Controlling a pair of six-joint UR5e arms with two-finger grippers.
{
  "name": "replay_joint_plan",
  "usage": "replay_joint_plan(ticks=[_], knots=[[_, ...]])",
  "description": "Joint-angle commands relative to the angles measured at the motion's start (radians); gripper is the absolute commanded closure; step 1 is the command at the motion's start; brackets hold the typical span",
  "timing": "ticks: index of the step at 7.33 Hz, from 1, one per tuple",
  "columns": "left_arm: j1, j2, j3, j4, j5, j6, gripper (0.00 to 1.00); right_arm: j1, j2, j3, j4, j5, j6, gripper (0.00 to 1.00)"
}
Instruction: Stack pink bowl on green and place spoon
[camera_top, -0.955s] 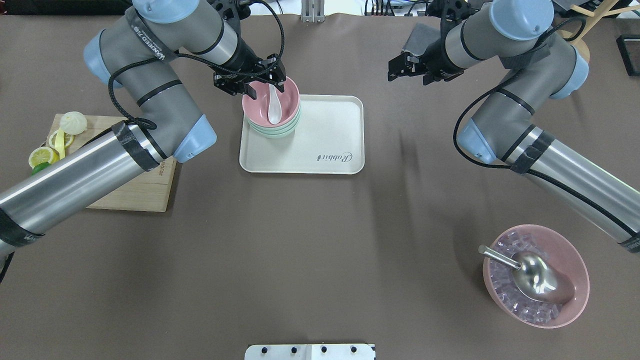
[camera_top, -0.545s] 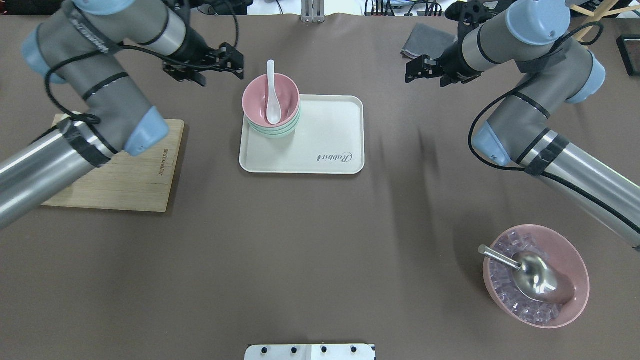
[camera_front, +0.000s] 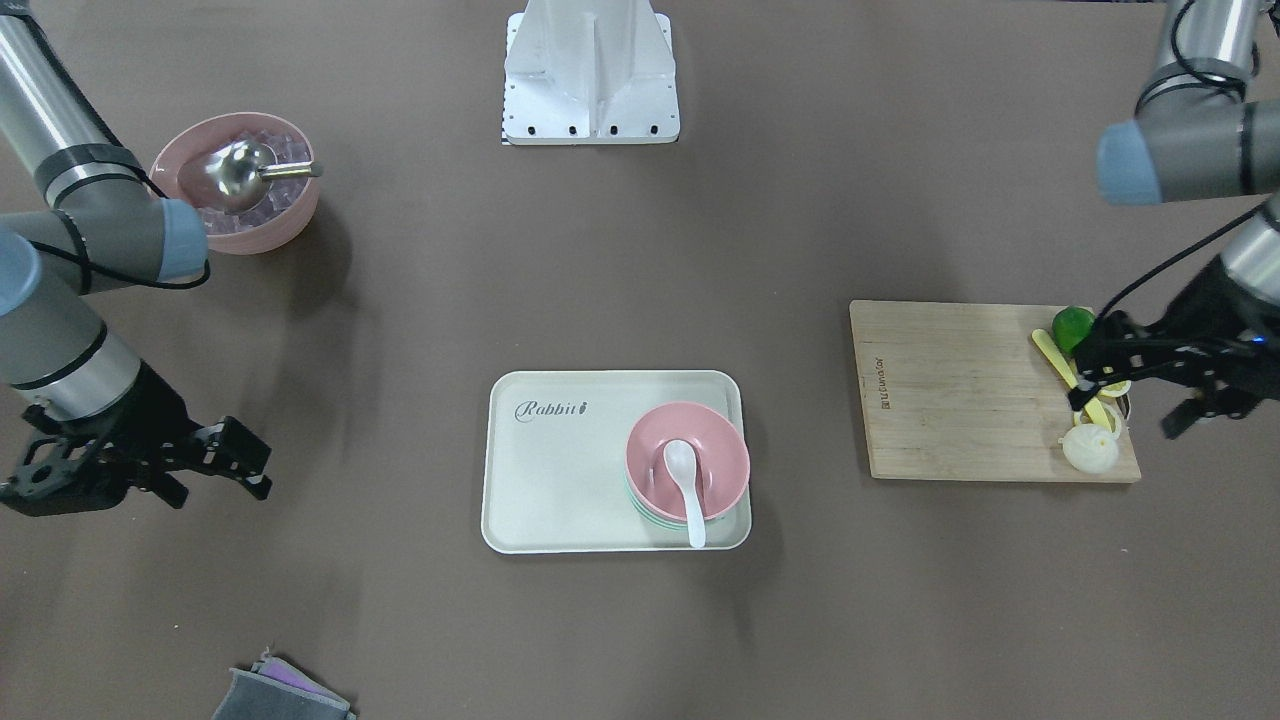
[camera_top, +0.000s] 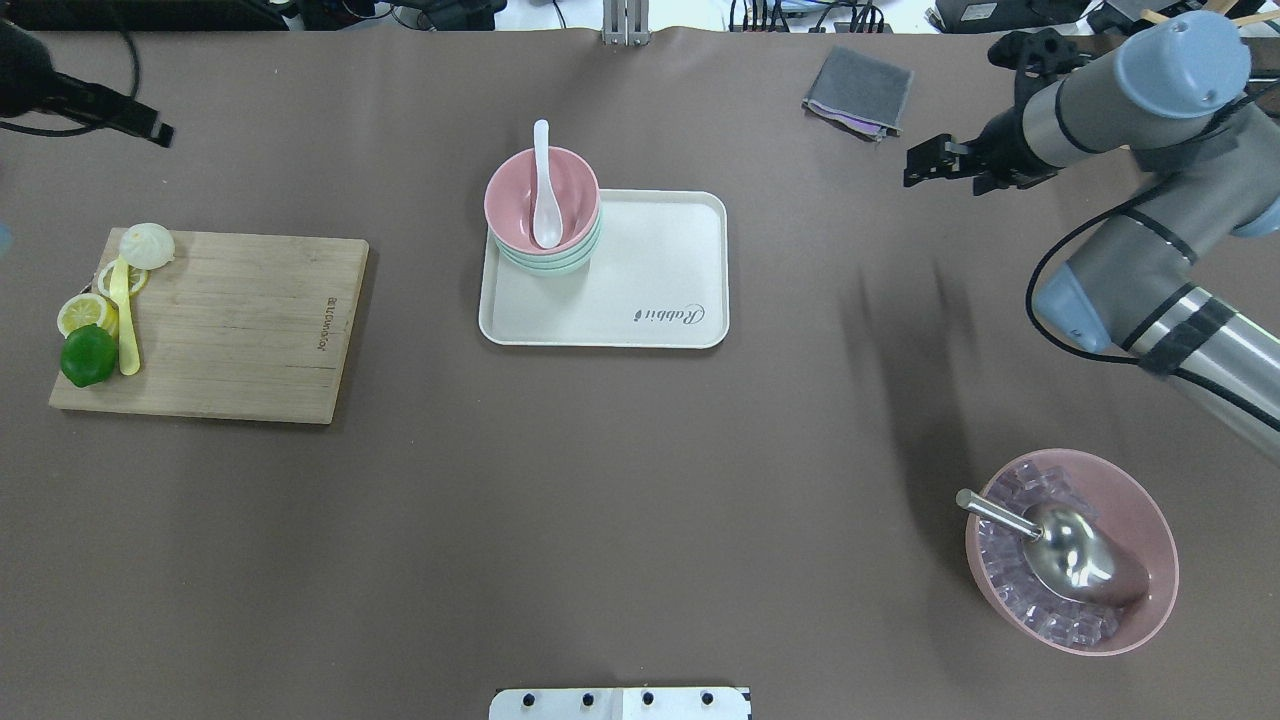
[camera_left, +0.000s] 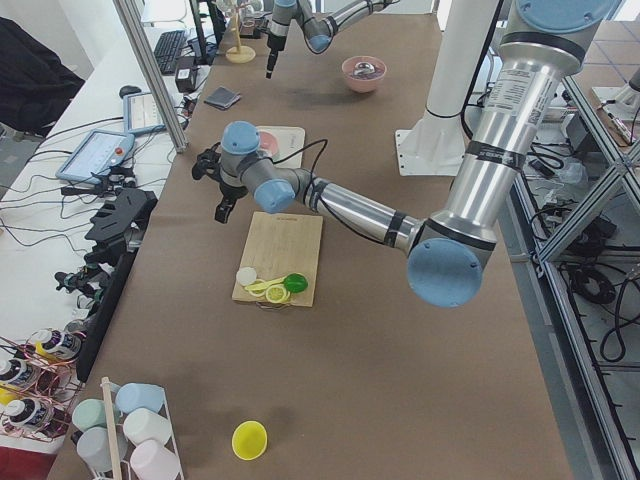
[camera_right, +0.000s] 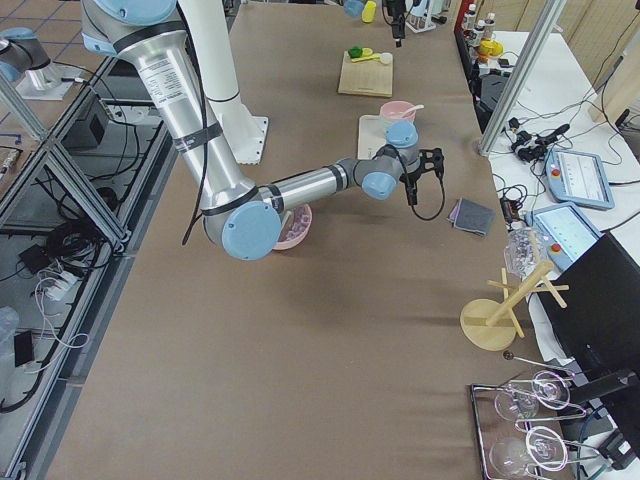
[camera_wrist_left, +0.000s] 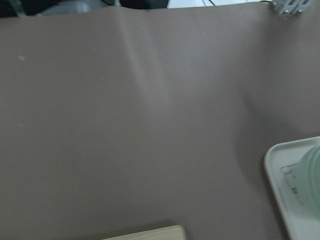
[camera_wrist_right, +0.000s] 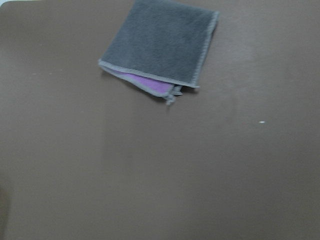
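left gripper (camera_front: 1122, 412): jaws spread, nothing held, hung over the outer end of the cutting board (camera_top: 230, 320). right gripper (camera_front: 262, 470): jaws likewise apart and empty, near the grey cloth (camera_top: 858, 90) at the table's (camera_top: 600, 500) far edge. both are well apart from the tray (camera_top: 650, 290), with wide bare table left between.

the pink bowl (camera_top: 510, 200) is nested on the green bowl (camera_top: 560, 263) in the tray's far left corner, close against both rims; the rest of the tray floor is bare. the white spoon (camera_top: 543, 185) is laid in the pink bowl, its handle passing over the far rim and beyond the tray's edge.

counted: one tray, one board, one cloth; one white spoon, and a yellow knife (camera_top: 125, 320) on the board; one metal scoop (camera_top: 1070, 555) in one large pink bowl (camera_top: 1150, 560) of ice near the table's near right corner.

against the frame half a second earlier: the left gripper is withdrawn from beside the stack to the far left corner, the right gripper is drawn further outward, and the cloth is fully uncovered; stack and spoon are unmoved.
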Motion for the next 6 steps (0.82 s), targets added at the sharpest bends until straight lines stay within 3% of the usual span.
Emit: replay_joint_plan(ticks=[1, 3, 4, 5, 6], knots=[[-0.151, 0.078, 0.032, 0.116, -0.097, 0.215, 0.02, 0.14, -0.16, -0.019, -0.028, 0.11, -0.358, 0.0], [-0.157, 0.147, 0.057, 0.129, -0.051, 0.214, 0.02, 0.28, -0.295, 0.026, -0.132, 0.254, -0.455, 0.0], [-0.159, 0.155, 0.083, 0.129, 0.022, 0.229, 0.02, 0.314, -0.347, 0.039, -0.143, 0.265, -0.511, 0.0], [-0.159, 0.187, 0.088, 0.131, 0.035, 0.286, 0.02, 0.345, -0.361, 0.051, -0.226, 0.276, -0.575, 0.0], [-0.159, 0.223, 0.085, 0.129, 0.035, 0.297, 0.02, 0.365, -0.357, 0.107, -0.385, 0.274, -0.632, 0.0]])
